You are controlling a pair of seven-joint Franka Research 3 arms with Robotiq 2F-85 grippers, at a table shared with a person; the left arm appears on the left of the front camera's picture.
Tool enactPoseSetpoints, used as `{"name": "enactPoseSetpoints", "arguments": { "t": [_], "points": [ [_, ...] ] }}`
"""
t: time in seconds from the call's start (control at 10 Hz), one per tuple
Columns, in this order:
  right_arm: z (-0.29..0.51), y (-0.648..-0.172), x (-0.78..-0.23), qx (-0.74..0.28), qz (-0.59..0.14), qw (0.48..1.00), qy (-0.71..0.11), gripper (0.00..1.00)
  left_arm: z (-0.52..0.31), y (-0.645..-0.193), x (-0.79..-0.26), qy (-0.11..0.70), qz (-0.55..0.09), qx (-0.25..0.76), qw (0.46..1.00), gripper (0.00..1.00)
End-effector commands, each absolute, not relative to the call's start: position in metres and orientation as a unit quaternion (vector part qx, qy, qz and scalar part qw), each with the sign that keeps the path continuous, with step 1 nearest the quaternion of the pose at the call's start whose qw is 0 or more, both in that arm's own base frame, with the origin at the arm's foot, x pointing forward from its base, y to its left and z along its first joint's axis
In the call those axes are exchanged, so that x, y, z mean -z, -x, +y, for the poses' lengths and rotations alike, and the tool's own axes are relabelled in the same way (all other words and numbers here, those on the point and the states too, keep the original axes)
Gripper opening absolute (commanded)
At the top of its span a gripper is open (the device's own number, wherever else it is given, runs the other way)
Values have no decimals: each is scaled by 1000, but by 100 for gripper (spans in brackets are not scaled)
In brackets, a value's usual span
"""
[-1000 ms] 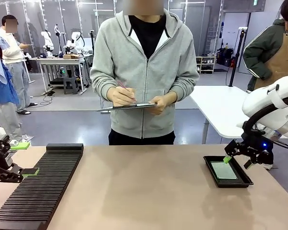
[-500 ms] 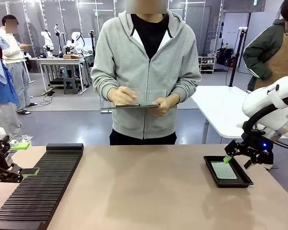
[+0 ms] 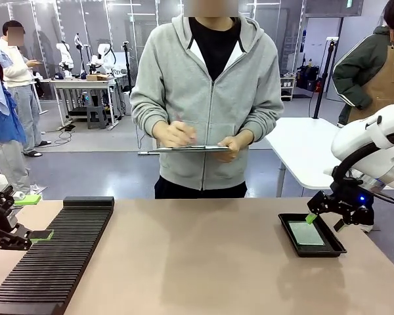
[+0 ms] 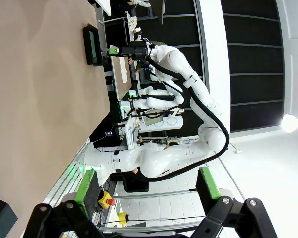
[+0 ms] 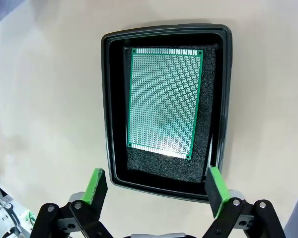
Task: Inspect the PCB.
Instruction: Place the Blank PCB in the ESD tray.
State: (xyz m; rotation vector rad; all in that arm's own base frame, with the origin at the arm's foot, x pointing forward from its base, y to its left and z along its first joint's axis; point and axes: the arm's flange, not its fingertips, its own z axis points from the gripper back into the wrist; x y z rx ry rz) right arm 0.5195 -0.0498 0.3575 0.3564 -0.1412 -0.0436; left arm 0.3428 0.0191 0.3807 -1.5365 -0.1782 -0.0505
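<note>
On the tan table (image 3: 203, 262), the PCB (image 5: 164, 101) lies flat in a black tray (image 5: 112, 99) at twelve o'clock from the open, empty right gripper (image 5: 156, 191); thin, stiff, light, it looks best pinched by its long edges.

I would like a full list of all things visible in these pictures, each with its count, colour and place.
thin green dotted PCB: one, green, lying flat inside the tray on dark foam.
shallow black rectangular tray: one, black, on the table at the robot's right side.
long black ribbed rack: one, black, on the table at the robot's left side.
beige table: one, beige, between robot and person.
dark clipboard: one, dark, held level by the person at the far side.
person's hands: two, on the clipboard.
left gripper: one, black with green pads, open, beside the rack.
right gripper: one, black with green pads, open, above the tray's near edge.
</note>
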Motion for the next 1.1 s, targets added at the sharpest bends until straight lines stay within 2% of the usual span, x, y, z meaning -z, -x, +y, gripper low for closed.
{"name": "enactPoseSetpoints", "arguments": {
  "t": [0.0, 0.6, 1.0],
  "points": [
    [-50, -521, -356, 22, -71, 981, -179, 100, 18, -341, -380, 694, -85, 28, 715, 100],
    [-50, -520, -357, 22, -70, 981, -177, 100, 18, -341, -380, 694, -85, 28, 715, 100],
    [-96, -464, -421, 32, 3, 936, -352, 100, 18, -341, -380, 694, -85, 28, 715, 100]
  ]
}}
